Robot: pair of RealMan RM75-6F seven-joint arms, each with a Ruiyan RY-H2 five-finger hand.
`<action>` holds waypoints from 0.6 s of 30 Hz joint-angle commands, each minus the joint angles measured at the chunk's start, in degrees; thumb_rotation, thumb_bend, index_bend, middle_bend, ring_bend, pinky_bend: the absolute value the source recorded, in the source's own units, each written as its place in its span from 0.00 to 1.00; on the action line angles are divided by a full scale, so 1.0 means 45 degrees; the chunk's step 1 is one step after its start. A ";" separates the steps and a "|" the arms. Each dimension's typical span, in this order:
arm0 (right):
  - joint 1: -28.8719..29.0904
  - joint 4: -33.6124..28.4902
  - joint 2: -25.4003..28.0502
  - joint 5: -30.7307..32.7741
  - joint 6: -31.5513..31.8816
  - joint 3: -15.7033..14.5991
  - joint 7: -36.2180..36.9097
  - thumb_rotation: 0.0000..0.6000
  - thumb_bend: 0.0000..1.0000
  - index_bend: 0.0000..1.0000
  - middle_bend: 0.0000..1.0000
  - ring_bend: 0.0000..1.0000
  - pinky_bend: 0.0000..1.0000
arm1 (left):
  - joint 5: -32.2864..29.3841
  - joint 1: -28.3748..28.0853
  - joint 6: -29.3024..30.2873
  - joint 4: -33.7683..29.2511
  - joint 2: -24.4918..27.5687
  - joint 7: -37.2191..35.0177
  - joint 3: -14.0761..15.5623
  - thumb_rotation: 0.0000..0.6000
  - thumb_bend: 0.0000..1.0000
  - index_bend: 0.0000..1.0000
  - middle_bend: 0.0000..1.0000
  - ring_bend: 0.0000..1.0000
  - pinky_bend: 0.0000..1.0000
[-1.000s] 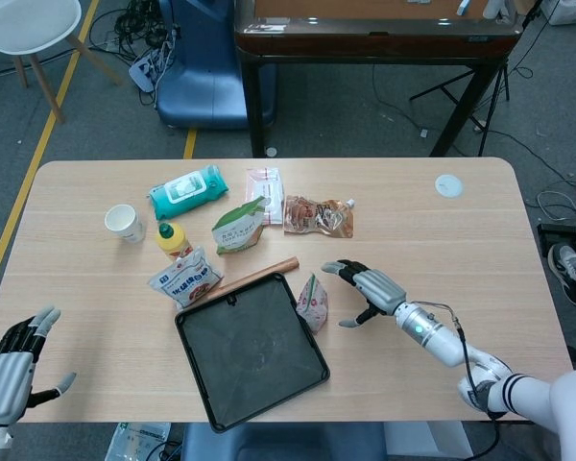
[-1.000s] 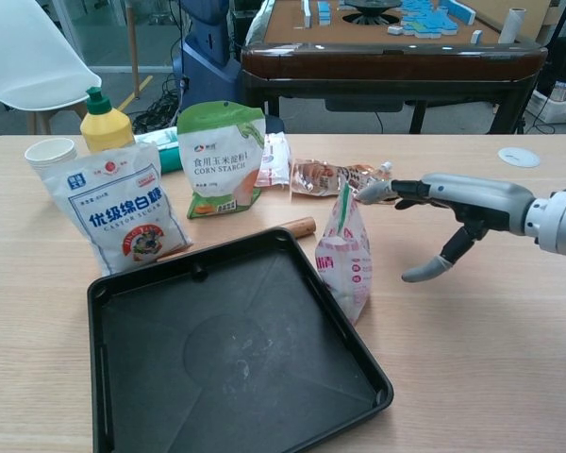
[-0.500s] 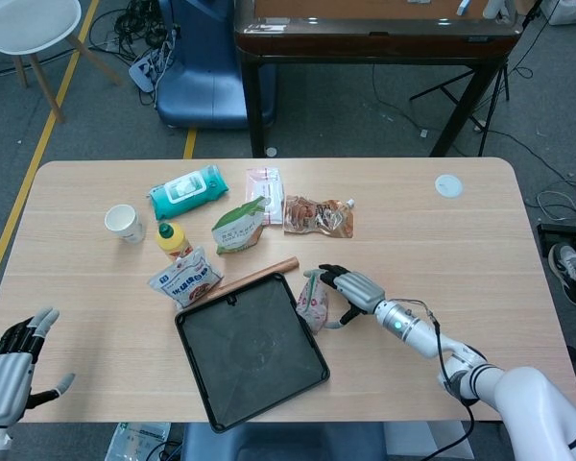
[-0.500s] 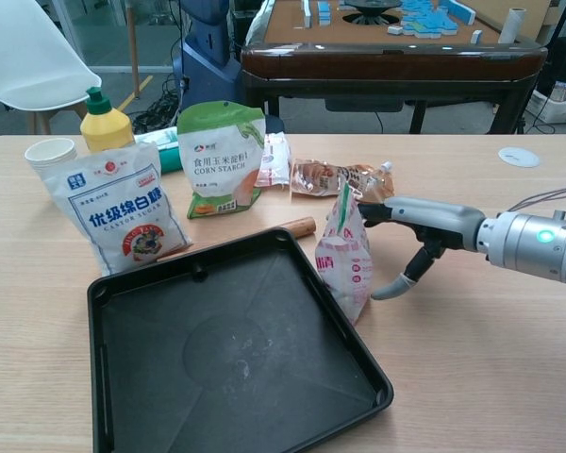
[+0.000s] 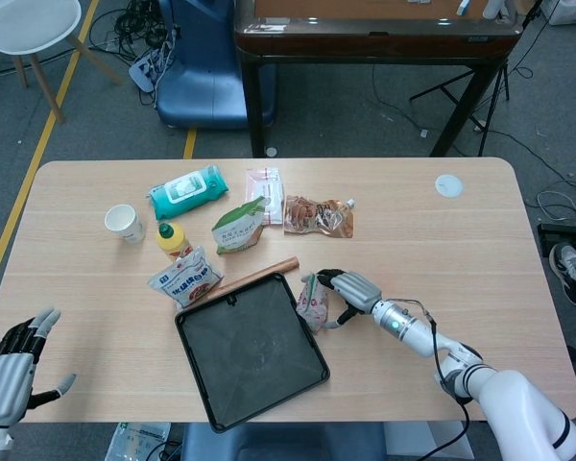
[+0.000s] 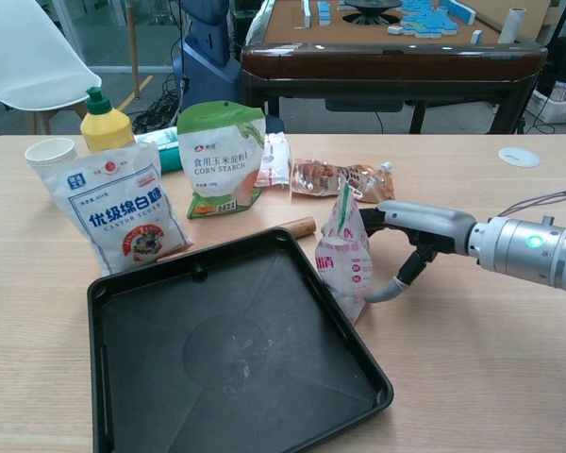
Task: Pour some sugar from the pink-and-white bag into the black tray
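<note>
The small pink-and-white bag [image 5: 312, 302] [image 6: 342, 251] stands upright on the table, against the right edge of the black tray [image 5: 207, 376] [image 6: 151, 283]. Nothing lies in the tray. My right hand [image 5: 342, 289] [image 6: 407, 232] is at the bag's right side. Its fingers [image 6: 382, 213] reach the bag's upper part and the thumb tip [image 6: 377, 293] is at its lower edge. The hand does not enclose the bag, which rests on the table. My left hand [image 5: 12, 369] hovers open over the table's front left corner, seen only in the head view.
Behind the tray's back left corner stands a white sugar bag [image 5: 185, 277] [image 6: 123, 208]. Behind it are a corn starch bag [image 5: 237, 227] [image 6: 222, 156], a yellow bottle [image 5: 173, 237], a paper cup [image 5: 125, 223], a wipes pack [image 5: 187, 190] and a brown pouch [image 5: 319, 216]. A wooden stick [image 6: 297, 226] lies behind the tray.
My right hand has moved a little left and down from close beside the pink-and-white bag to right against it. The bag, the tray and my left hand have not moved.
</note>
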 commanded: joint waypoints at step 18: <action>-0.0397 0.0258 0.0025 0.0497 0.1033 0.0351 -0.1206 1.00 0.32 0.57 0.55 0.49 0.51 | 0.0092 0.0003 0.0017 -0.0026 0.0064 -0.0172 0.0011 1.00 0.18 0.07 0.08 0.08 0.07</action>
